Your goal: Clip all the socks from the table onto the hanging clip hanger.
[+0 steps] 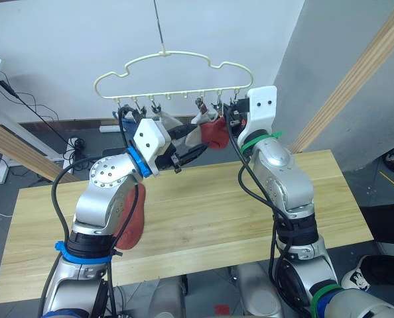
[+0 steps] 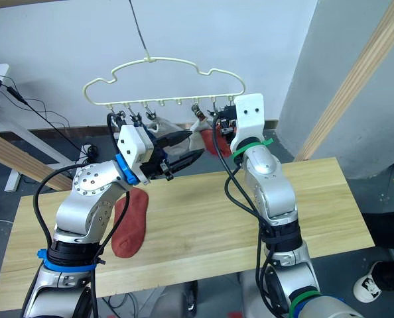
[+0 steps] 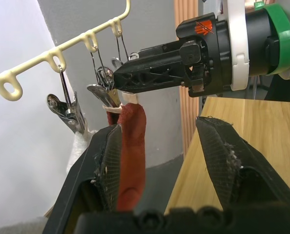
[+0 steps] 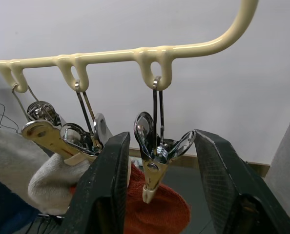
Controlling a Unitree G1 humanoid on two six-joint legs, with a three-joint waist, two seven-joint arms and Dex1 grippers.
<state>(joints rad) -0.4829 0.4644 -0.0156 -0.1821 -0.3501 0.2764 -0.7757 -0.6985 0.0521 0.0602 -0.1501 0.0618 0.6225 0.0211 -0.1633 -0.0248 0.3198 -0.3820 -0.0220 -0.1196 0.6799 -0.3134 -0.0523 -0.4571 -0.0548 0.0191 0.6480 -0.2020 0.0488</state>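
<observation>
- Head view: both grippers are up at the clip hanger (image 1: 177,63); one rust-red sock (image 2: 132,222) lies on the table (image 1: 203,212).
- Left wrist: left gripper (image 3: 157,146), jaws spread, beside the hanging rust-red sock (image 3: 131,146).
- Right wrist: right gripper (image 4: 157,161), jaws spread, straddles the end clip (image 4: 157,151); squeezing it open looks next.

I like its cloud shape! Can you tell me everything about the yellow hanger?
The thin cream-yellow cloud-shaped wire hanger hangs above the table's far edge from a long metal hook. Along its bottom bar, small loops hold metal clips. Light grey and rust-red socks hang from some. The right hand sits open around one clip.
</observation>
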